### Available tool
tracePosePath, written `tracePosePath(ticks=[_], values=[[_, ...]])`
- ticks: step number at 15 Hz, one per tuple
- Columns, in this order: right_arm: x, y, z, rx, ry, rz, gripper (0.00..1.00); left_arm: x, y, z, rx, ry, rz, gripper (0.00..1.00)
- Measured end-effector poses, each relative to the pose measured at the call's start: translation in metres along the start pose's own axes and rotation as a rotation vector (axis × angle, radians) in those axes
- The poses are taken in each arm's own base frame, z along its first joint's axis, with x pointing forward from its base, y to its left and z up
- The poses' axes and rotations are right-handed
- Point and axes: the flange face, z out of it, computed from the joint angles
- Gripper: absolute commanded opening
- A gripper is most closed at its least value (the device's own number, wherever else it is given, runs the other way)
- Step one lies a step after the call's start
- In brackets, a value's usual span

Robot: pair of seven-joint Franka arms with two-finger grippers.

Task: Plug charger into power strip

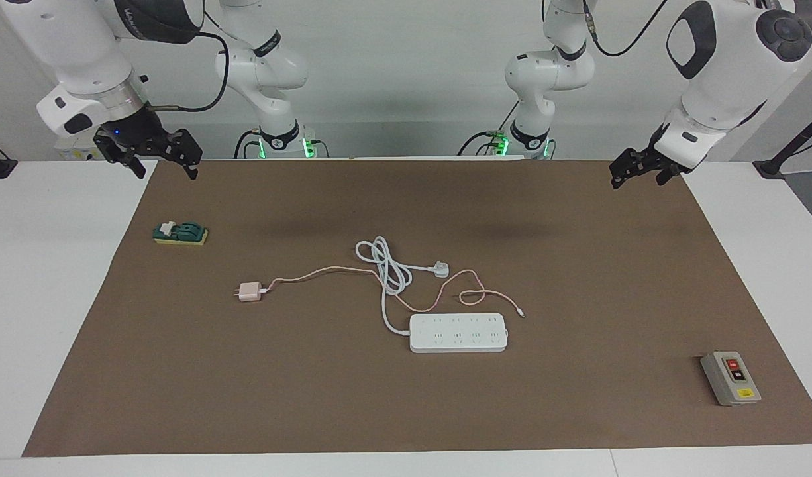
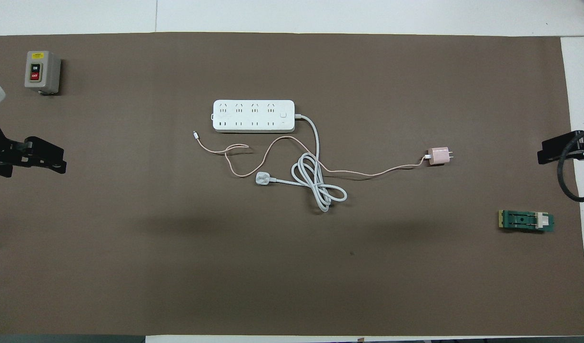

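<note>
Charger and power strip both lie on the brown mat (image 1: 578, 397) that covers most of the white table (image 1: 48, 298), so you can start from the mat and go down in size.

You see the power strip (image 1: 458, 332) flat near the middle of the mat, sockets up, farther from the robots than the other cables. Its thick white cord (image 1: 386, 265) leaves the end toward the right arm, runs toward the robots and makes a loose coil. The cord ends in a white three-pin plug (image 1: 440, 269), which lies free on the mat beside the coil.

The charger (image 1: 250, 291) lies on its side toward the right arm's end of the table, well apart from the strip. Its two prongs point away from the strip. Its thin pink cable (image 1: 313, 273) goes across the white coil and curls just beside the strip, nearer to the robots. Where the two cables cross, you cannot tell which one is on top.

A grey box with red and black buttons (image 1: 730, 378) stands toward the left arm's end, far from the robots. A small green and yellow block (image 1: 180, 233) lies toward the right arm's end, near the robots.

Both arms wait above the mat's edges. The right gripper (image 1: 164, 161) hangs with fingers spread wide, holding nothing. The left gripper (image 1: 634, 173) is also empty; its fingers seem apart. In the overhead view both grippers are partly cut off by the frame.
</note>
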Motion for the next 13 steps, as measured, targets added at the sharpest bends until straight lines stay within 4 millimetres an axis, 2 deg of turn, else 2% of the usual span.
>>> tracePosePath(ticks=[11, 13], values=[[-0.0008, 0.0007, 0.0014, 0.004, -0.009, 0.004, 1.00, 0.0000, 0.0000, 0.0000, 0.000, 0.000, 0.000, 1.00], [-0.0006, -0.0002, 0.0048, 0.024, -0.015, 0.073, 1.00, 0.0000, 0.0000, 0.0000, 0.000, 0.000, 0.000, 1.00]])
